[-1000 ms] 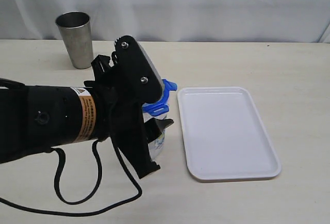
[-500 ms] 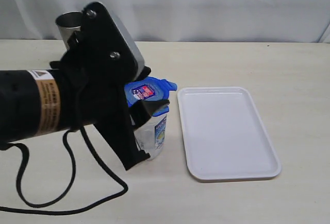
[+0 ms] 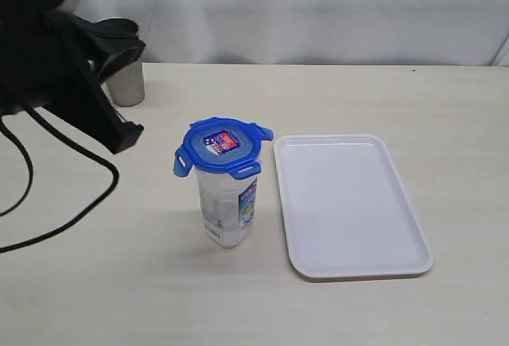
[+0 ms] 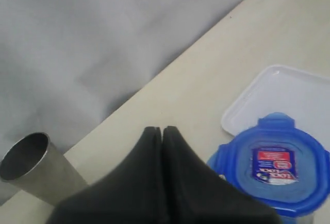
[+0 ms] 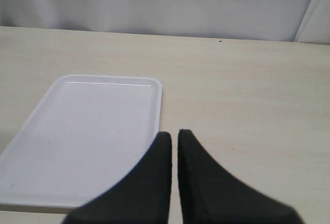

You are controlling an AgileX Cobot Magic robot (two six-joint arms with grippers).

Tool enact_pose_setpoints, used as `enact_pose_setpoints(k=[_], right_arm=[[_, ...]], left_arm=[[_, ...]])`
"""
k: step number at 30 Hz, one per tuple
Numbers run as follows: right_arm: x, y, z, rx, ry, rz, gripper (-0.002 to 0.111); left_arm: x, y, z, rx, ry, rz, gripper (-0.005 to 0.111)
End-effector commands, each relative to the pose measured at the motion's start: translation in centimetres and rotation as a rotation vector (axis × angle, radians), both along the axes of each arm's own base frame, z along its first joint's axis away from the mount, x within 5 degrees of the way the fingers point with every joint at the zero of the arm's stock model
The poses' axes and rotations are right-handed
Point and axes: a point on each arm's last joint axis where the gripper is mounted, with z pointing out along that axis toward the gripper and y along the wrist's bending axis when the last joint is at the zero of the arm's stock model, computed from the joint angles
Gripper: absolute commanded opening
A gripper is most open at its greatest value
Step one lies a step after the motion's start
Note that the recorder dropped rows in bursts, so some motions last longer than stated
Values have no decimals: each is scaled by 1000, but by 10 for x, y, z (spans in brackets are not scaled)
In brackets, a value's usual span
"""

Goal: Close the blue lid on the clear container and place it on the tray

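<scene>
Blue lid [image 3: 223, 145] sits atop upright clear container [image 3: 228, 212], flaps splayed.

the left gripper [image 4: 162, 130] has pulled away from the clear container [image 3: 227, 212], back to the far left of the exterior view, in front of the steel cup [image 3: 127, 85]. the blue lid [image 3: 222, 145], earlier half hidden behind the arm, now shows in full on top of the container.

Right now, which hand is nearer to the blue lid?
Left. The left hand hangs apart from the blue lid, toward the steel cup; the right hand is across the tray from it.
</scene>
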Motion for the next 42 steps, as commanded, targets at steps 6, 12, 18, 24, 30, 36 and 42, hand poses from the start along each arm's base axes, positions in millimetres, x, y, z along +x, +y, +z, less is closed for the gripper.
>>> enact_pose_setpoints(k=[6,12,18,24,30,36,42], right_arm=[[0,0,1,2,-16,3,5],[3,-1,19,-107,-226,4,5],[-2,-7,54,466,-596,-58,5],[-3,-3,55,368,-608,-22,5],[6,0,57,431,-571,9,5],[46,26,82,359,-367,248,5],[119,45,89,298,-93,416,5]], left_arm=[[34,70,-51,-382,-70,-72,0],[62,74,-120,-439,-6,-303,0],[72,69,-135,-405,57,-378,0],[83,55,-152,-421,134,-431,0],[83,48,-159,-417,160,-456,0],[80,47,-161,-416,197,-480,0],[80,48,-162,-406,202,-472,0]])
